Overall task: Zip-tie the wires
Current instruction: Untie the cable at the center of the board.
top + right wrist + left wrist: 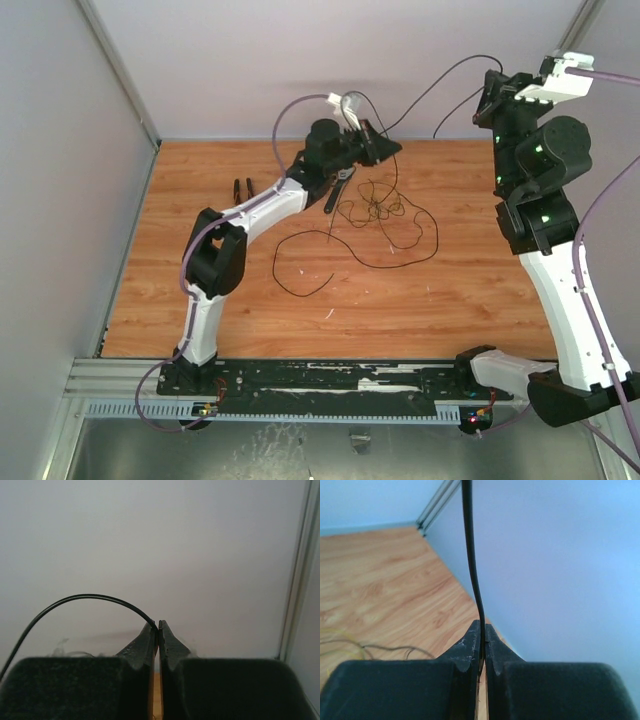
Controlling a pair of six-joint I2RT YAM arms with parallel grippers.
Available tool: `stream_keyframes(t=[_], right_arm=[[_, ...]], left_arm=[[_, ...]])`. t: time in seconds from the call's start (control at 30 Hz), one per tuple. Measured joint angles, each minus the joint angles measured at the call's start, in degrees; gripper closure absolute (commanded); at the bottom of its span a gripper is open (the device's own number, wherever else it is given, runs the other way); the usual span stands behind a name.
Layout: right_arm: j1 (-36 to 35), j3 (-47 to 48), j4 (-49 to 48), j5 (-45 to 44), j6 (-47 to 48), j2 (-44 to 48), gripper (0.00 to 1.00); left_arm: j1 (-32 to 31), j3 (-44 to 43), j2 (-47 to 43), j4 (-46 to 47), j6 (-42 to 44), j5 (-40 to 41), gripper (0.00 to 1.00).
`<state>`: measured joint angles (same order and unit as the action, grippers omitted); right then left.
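left jaws and right jaws each hide pinched wires (471,555).

Black pliers (243,190) on wooden table (200,300), pale walls (300,60), metal rail (330,385) at near edge

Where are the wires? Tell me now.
Top view: the wires lie looped at rear centre of the table, strands rising to the left hand and right hand.
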<state>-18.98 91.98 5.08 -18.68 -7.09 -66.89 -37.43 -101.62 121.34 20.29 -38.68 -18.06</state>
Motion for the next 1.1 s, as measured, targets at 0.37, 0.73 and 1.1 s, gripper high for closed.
stream_keyframes(t=[0.37,0.73,1.1], right_arm=[[0.7,-3.8,0.7,1.0,-3.1,0.3,1.0],[0.7,-4.2,0.6,1.0,-3.5,0.9,1.0],[0.8,-8.8,1.1,1.3,-4.7,1.3,1.0]], left_arm=[[5.8,-5.7,0.6,12.9,-25.5,-1.2,1.0],[7.3,-14.6,3.7,20.2,-38.5,-0.6,1.0],[6.4,10.6,5.6,25.0,-39.0,1.4,1.0]])
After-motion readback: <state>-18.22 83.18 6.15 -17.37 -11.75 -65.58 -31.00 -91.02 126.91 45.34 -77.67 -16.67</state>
